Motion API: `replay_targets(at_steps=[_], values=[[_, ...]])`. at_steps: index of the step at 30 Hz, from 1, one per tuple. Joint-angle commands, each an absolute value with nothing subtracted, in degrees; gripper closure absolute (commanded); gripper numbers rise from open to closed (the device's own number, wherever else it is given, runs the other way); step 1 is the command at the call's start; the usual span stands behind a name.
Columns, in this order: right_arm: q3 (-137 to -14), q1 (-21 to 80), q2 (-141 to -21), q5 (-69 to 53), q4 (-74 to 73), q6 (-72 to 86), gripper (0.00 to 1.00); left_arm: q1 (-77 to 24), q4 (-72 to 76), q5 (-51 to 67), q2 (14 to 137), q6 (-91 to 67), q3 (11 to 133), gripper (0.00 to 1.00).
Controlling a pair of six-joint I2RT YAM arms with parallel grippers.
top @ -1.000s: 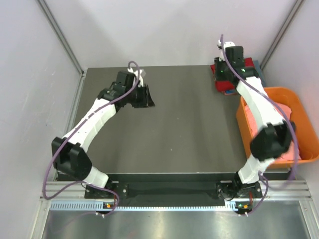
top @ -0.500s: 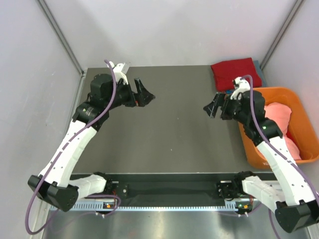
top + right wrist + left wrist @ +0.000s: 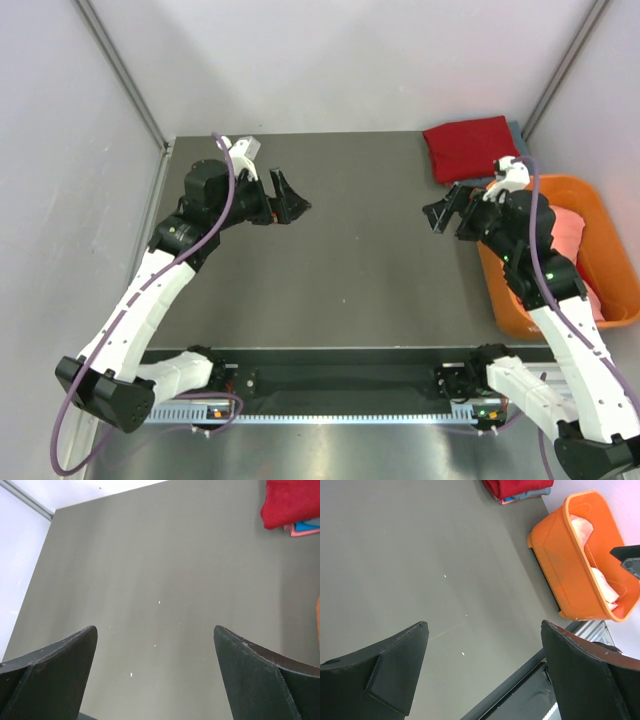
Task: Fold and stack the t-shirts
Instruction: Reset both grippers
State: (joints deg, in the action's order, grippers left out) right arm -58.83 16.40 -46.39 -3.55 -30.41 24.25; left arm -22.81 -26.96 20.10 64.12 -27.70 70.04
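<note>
We are holding left fingers (image 3: 385, 680) and right fingers (image 3: 50, 675) wide open and empty, ready for the pink t-shirt (image 3: 582, 527) in the orange tub (image 3: 560, 555) at right.

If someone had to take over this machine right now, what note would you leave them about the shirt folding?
Left gripper: open, empty, above the bare table.
Right gripper: open, empty, also above the table.
Done: red t-shirt lies folded on top of a stack at the far right corner, with a blue one and a pink edge showing beneath it.
Left: pink cloth sits unfolded in the orange tub beside the stack. How many pieces it is cannot be told.
</note>
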Motion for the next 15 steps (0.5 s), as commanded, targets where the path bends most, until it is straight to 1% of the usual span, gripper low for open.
replay_targets(at_steps=[1,15], values=[[-61.7,16.9,-45.1,-2.4,-29.4,25.1,0.0,-22.6,-23.4,20.6,62.4,-27.2,70.2,0.02],[-60.1,16.8,-44.5,-2.2,-29.4,24.7,0.0,-22.6,-22.8,20.3,61.9,-26.8,69.3,0.01]])
